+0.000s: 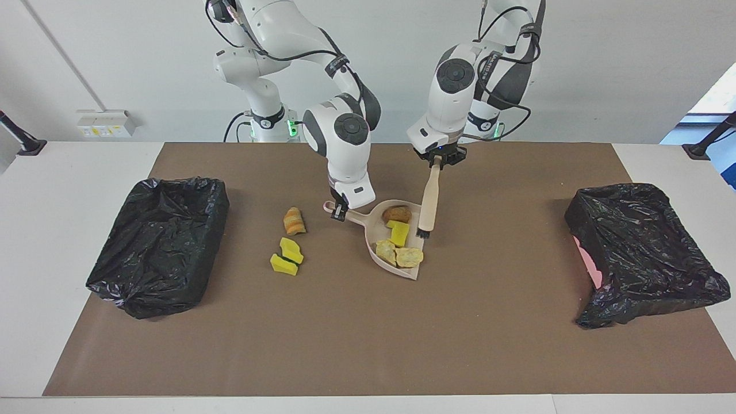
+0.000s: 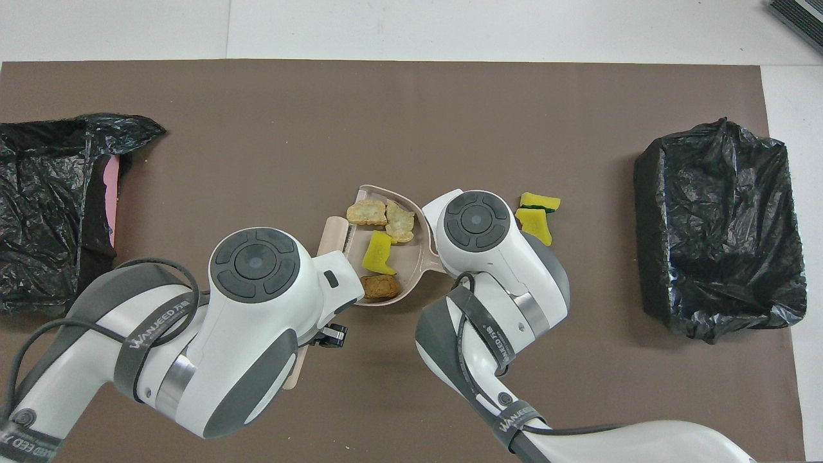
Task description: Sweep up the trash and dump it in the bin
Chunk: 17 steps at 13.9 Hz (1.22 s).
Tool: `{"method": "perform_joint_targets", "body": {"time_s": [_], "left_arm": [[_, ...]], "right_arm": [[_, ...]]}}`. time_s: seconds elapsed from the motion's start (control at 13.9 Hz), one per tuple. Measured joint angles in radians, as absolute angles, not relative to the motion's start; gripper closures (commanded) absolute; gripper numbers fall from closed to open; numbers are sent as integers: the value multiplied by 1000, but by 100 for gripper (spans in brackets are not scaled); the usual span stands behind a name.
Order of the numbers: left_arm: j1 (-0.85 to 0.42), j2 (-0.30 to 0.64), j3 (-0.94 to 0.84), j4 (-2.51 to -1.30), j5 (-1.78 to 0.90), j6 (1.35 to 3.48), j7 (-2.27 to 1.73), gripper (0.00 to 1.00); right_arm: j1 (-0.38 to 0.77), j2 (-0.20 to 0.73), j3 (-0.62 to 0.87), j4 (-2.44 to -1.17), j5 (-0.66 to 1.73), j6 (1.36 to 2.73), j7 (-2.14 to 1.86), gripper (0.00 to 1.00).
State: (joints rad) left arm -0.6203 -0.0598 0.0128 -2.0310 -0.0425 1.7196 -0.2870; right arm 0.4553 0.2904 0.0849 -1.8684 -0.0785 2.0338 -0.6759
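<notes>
My right gripper [image 1: 339, 210] is shut on the handle of the beige dustpan [image 1: 372, 227], which rests on the brown mat. In the pan lie a brown lump [image 1: 397, 214], a yellow sponge chunk [image 1: 399, 233] and two pale tan lumps [image 1: 386, 252]. My left gripper [image 1: 440, 159] is shut on the handle of the beige brush [image 1: 429, 198], whose black bristles [image 1: 424, 234] stand at the pan's edge. Outside the pan, toward the right arm's end, lie an orange-brown lump [image 1: 294, 221] and two yellow sponge chunks [image 1: 291, 249] [image 2: 533, 225]. The overhead view shows the pan [image 2: 411, 257]; both grippers are hidden under their wrists there.
A bin lined with a black bag [image 1: 158, 244] [image 2: 720, 231] stands at the right arm's end of the table. A second black-bagged bin [image 1: 638, 253] [image 2: 45, 206] with a pink side showing stands at the left arm's end. The brown mat [image 1: 368, 345] covers the table.
</notes>
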Motion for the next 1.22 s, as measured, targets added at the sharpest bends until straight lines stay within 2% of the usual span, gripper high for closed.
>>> {"method": "perform_joint_targets", "body": {"time_s": [0.36, 0.86, 1.22], "left_arm": [[-608, -74, 14, -2036, -43, 1677, -425, 100], [-609, -99, 4, -2117, -44, 1774, -569, 100], [-608, -109, 6, -2128, -44, 1788, -618, 100]], "right_arm": [[454, 290, 85, -1869, -78, 2034, -676, 100], [454, 290, 85, -1869, -78, 2034, -676, 100], [451, 290, 83, -1870, -78, 2033, -675, 100]]}}
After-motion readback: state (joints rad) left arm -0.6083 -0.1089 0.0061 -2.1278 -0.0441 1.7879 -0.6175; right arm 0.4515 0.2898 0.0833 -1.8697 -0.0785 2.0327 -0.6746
